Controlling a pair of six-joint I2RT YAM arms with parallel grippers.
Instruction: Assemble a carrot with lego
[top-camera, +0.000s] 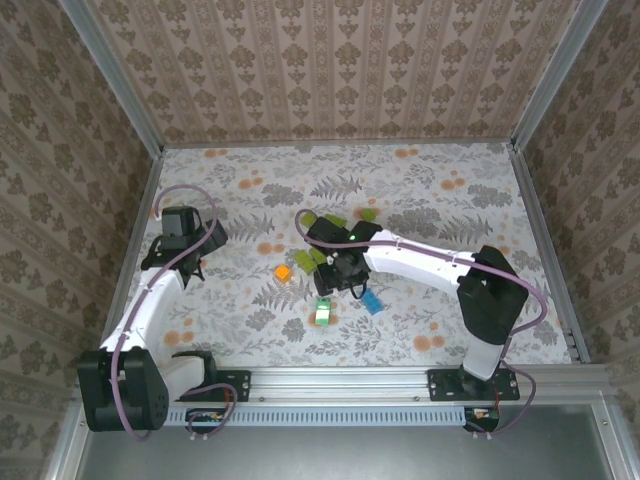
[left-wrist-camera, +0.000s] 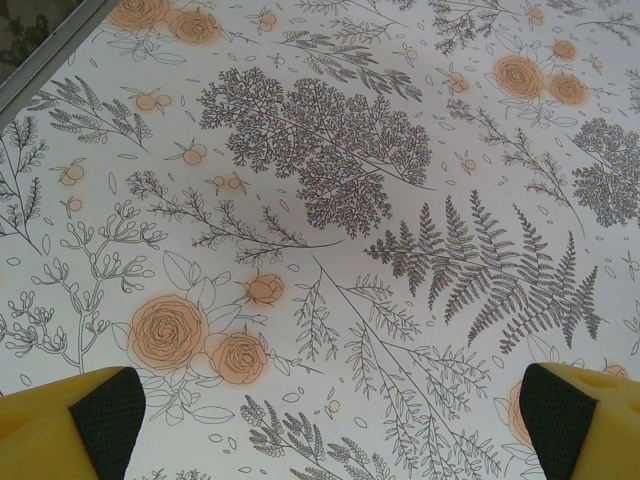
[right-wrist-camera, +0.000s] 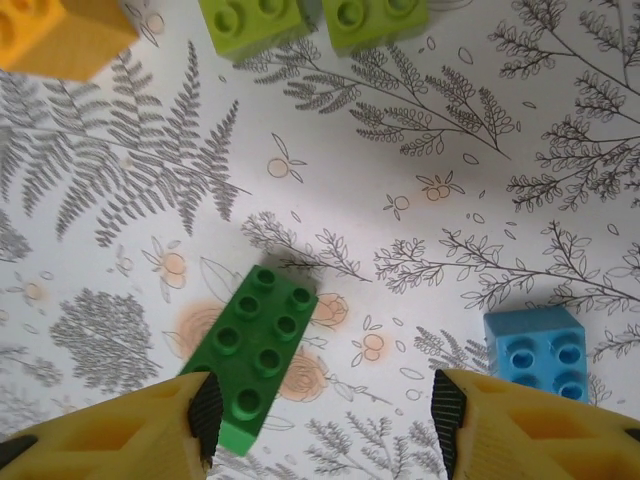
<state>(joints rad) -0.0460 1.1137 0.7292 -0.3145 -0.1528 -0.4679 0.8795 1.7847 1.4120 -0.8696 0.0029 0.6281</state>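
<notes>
In the right wrist view a dark green eight-stud lego brick (right-wrist-camera: 250, 355) lies flat on the table. My right gripper (right-wrist-camera: 320, 410) stands open over it, its left pad (right-wrist-camera: 205, 415) right beside the brick's near end. I cannot tell whether they touch. A blue brick (right-wrist-camera: 537, 350) lies by the right finger. The dark green brick sits just in front of the right gripper (top-camera: 345, 268). A loose orange brick (top-camera: 283, 271) lies to its left. My left gripper (left-wrist-camera: 330, 420) is open over bare floral table, far left (top-camera: 185, 240).
Two lime-green bricks (right-wrist-camera: 255, 20) (right-wrist-camera: 375, 18) and an orange one (right-wrist-camera: 55, 35) lie just beyond the right gripper. More green bricks (top-camera: 352, 217) sit behind the right wrist. A blue brick (top-camera: 372, 302) lies beside the dark green brick. Metal rails (top-camera: 150, 190) and patterned walls enclose the table.
</notes>
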